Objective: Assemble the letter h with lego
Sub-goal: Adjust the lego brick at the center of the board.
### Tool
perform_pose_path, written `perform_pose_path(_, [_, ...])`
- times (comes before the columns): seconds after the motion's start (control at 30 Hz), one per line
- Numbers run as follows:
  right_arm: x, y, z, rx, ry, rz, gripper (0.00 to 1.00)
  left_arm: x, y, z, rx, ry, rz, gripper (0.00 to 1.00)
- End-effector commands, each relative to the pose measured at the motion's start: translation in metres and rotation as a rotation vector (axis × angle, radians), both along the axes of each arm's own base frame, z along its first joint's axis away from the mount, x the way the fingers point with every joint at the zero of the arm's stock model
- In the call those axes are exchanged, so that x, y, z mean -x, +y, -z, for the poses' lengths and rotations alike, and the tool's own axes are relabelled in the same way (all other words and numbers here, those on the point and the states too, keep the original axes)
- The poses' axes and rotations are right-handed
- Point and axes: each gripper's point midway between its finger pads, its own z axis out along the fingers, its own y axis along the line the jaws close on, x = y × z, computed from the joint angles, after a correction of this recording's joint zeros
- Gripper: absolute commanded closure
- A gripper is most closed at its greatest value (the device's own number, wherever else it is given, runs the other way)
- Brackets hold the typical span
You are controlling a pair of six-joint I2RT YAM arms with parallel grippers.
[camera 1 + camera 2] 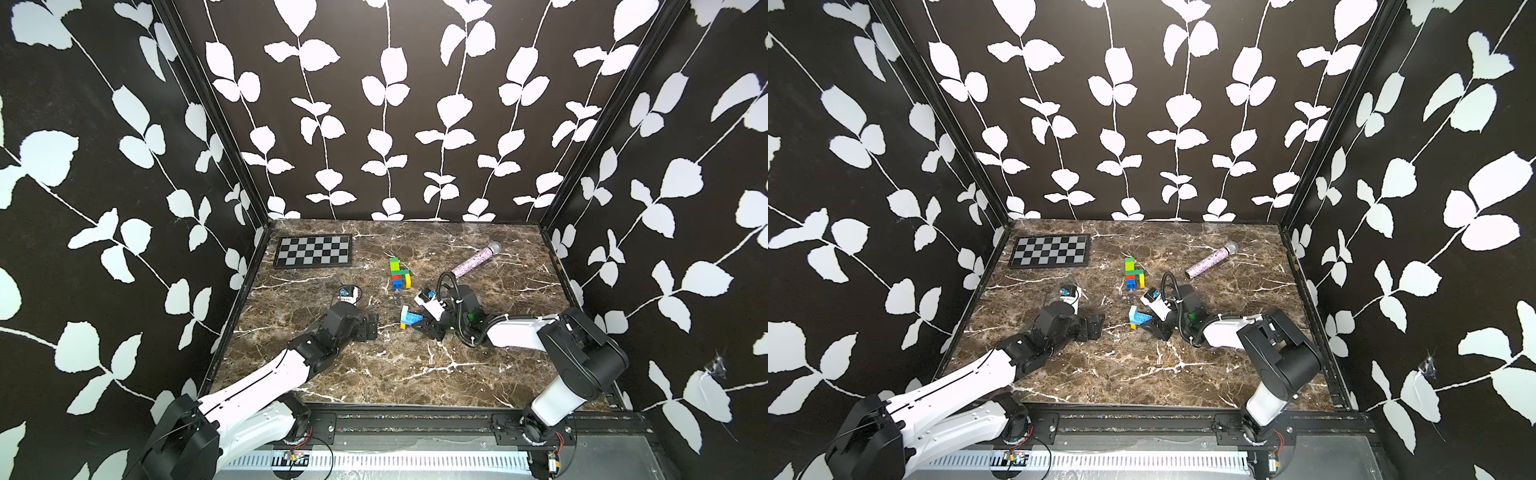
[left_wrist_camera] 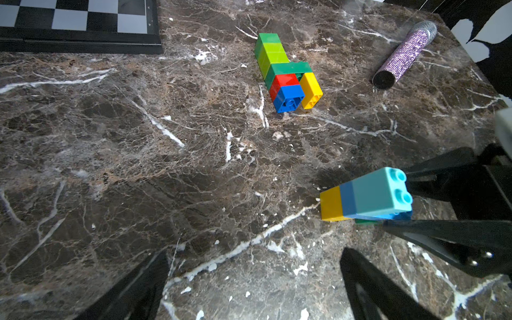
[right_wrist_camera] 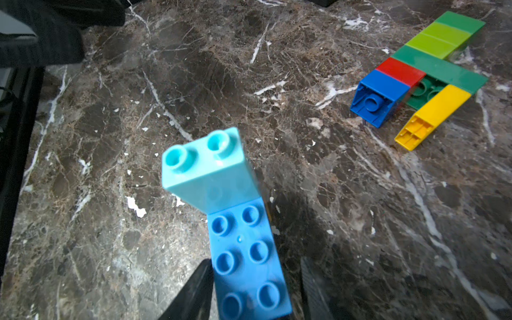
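Blue lego plate (image 3: 238, 238), carrying a light blue brick (image 3: 205, 171), sits between the parted jaws of the right end effector (image 3: 255, 260), one touching, one just clear, while the left end effector (image 1: 371, 325) gapes wide nearby and the multicoloured lego build (image 1: 400, 274) lies farther back on the tabletop (image 1: 374, 374).

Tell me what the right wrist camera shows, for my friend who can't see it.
A light blue brick stuck on a blue studded plate fills the middle, between the two black fingers of the right gripper. Farther off on the brown marble table lies a flat build of green, lime, red, blue and yellow bricks.
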Motion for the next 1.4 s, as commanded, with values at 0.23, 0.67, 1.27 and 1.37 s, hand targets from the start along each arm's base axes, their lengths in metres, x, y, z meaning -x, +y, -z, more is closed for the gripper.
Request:
perform_pose_path(0.23, [-0.002,0.008,-0.023,-0.053,0.032,-0.009,0.70,-0.001,0.001,-0.006,0.013,-0.013,-0.009,0.01])
perform_pose_path(0.67, [0.009,0.039,-0.045,-0.120,0.720,-0.085,0.85,-0.001,0.009,-0.010,0.004,-0.026,-0.041,0.01])
perform_pose_path(1.27, [0.013,0.049,-0.010,-0.052,1.006,-0.123,0.71,0.000,0.007,-0.008,0.007,-0.013,-0.035,0.01])
perform_pose_path(1.37, [0.011,0.046,-0.001,-0.048,1.031,-0.113,0.70,-0.001,0.007,-0.007,0.004,-0.008,-0.036,0.01])
